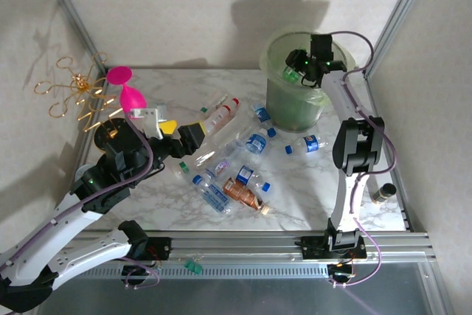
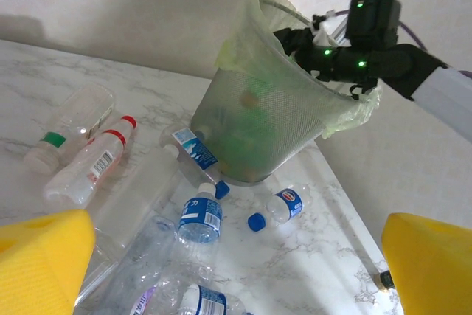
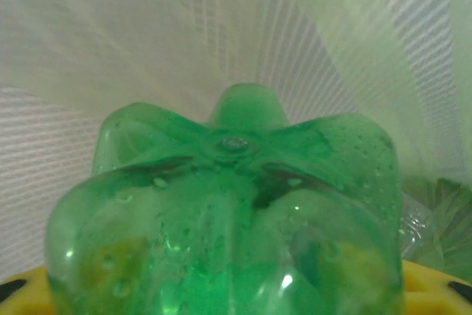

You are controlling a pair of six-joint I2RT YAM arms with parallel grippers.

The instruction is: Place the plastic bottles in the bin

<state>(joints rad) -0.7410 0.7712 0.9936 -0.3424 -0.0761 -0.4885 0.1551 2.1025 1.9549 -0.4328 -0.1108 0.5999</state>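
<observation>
Green bottle (image 3: 236, 219) held in the mouth of the bin (image 1: 291, 108)
Right end effector (image 1: 297, 71) pinches it, base toward the wrist, bin directly below. Left end effector (image 1: 181, 132), spread wide, hovers nearer the table's (image 1: 302, 212) scattered bottles (image 1: 228, 175).

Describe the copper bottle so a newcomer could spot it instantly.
Start at the pale-green bin, far right on the table. Follow the scattered bottles toward the near edge. At the pile's front lies the copper-brown bottle, the only brown one among clear, blue-labelled neighbours.
</observation>
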